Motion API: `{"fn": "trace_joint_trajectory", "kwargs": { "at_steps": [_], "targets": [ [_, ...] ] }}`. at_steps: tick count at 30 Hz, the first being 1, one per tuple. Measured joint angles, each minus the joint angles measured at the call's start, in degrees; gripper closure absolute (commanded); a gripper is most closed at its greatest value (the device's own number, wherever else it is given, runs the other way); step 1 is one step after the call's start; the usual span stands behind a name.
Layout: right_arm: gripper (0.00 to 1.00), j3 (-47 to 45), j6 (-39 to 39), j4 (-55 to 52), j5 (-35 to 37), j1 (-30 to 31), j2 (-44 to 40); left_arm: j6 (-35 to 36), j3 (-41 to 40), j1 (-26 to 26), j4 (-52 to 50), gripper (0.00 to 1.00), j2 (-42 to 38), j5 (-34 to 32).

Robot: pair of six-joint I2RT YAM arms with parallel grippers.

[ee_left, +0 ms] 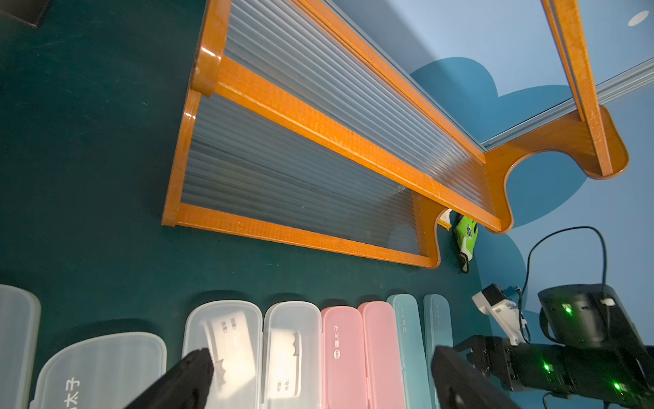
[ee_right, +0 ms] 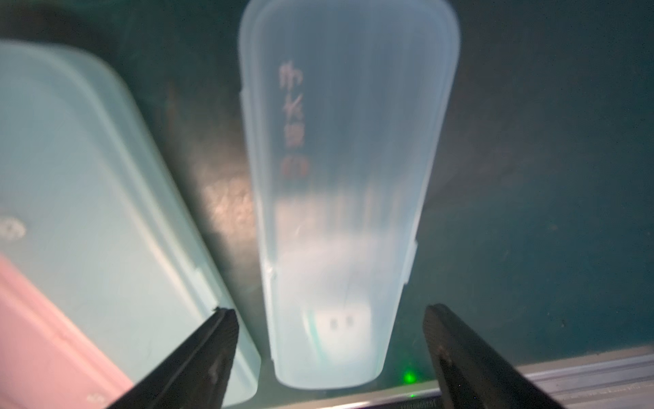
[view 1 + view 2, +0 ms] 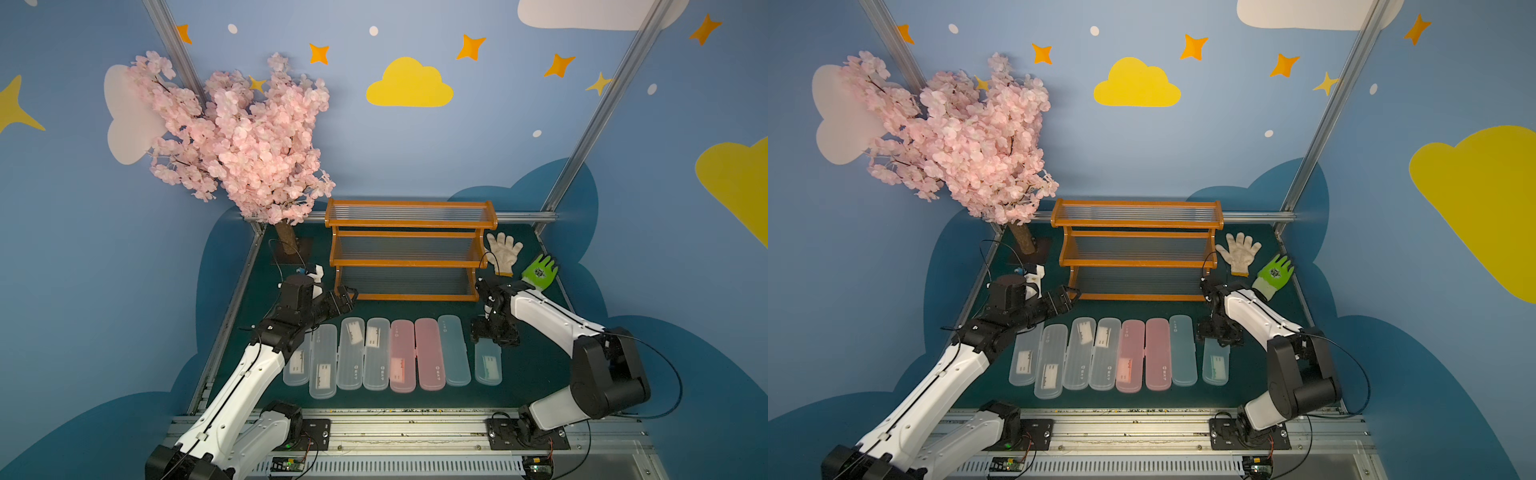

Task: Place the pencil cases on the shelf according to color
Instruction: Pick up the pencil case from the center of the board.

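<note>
Four clear cases (image 3: 351,353), two pink cases (image 3: 429,353) and two blue cases (image 3: 455,349) lie in a row, left to right, on the green desk (image 3: 536,374). Each lies lengthwise from near to far, just on the near side of the shelf (image 3: 405,262), which stands at the far middle. Most lie side by side and close together, and the second clear one sits a little nearer than its neighbours. The rightmost blue case (image 3: 488,368) lies slightly apart from the other blue one. The left fingers (image 1: 187,375) stand wide and hold nothing. In both top views they hover by the shelf's near left corner, just beyond the far ends of the clear cases. The right fingers (image 2: 463,357) also stand wide, one on each side of the rightmost blue case, with a gap showing on both sides, so they grip nothing. Whether their tips touch the desk I cannot tell. In both top views the right arm's head covers that case's far end. A white glove (image 3: 503,253) and a green glove (image 3: 539,272) lie right of the shelf. A pink blossom tree (image 3: 232,137) stands at the far left.
</note>
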Motion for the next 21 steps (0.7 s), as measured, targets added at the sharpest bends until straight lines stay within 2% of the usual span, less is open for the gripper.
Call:
{"fn": "trace_joint_trajectory", "kwargs": {
  "at_steps": [6, 15, 21],
  "targets": [
    [0.15, -5.03, 5.2, -1.38, 0.74, 2.25, -1.92, 0.0, 0.0, -0.48, 0.02, 0.0, 0.22, 0.02],
    [0.16, -7.76, 9.81, -0.59, 0.13, 4.68, -1.88, 0.87, 0.0, -0.52, 0.02, 0.0, 0.48, 0.24],
    [0.12, -8.46, 11.93, 0.68, -0.28, 6.05, -0.7, 1.36, 0.0, -0.52, 0.02, 0.0, 0.48, 0.35]
  ]
}}
